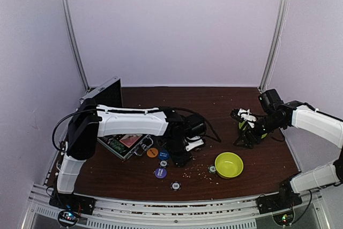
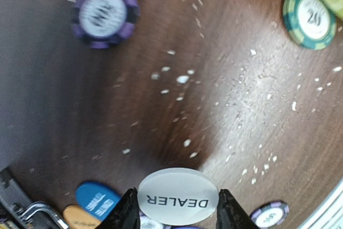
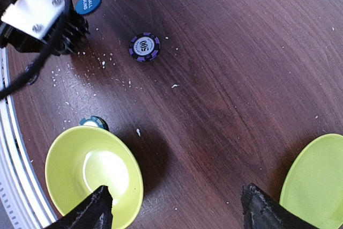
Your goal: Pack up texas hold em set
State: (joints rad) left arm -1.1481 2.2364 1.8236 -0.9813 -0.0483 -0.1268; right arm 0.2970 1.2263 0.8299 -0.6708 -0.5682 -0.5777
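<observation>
Well, the white DEALER button [image 2: 178,196] is pinched in the left gripper [image 2: 177,207], with a black finger [image 2: 127,213] pressing on each side. Its face looks up at the wrist camera, and the word on it reads upside down there. It looks like an oval, and its long way runs from finger to finger. It is low over the brown table [image 2: 225,105], between the silver case [image 1: 126,146] and the lime-green bowl [image 3: 61,154]. I cannot tell if it touches the wood.

Just beside it lie the blue button [image 2: 97,199] and the orange button [image 2: 80,217], side by side. A purple chip [image 2: 104,14] lies farther off. A green chip [image 2: 310,17] marked 20 lies right by the bowl.

The case stands open at the left side of the table with its lid up. Inside it I see a pink-red flat thing and some greenish bits, too small to name. The bowl stands upright, and its smooth inside shines with a white patch of light.

The right gripper [image 3: 176,189] has its fingers spread wide apart. It hangs over the wood between the bowl and the lime-green plate [image 3: 316,181].
</observation>
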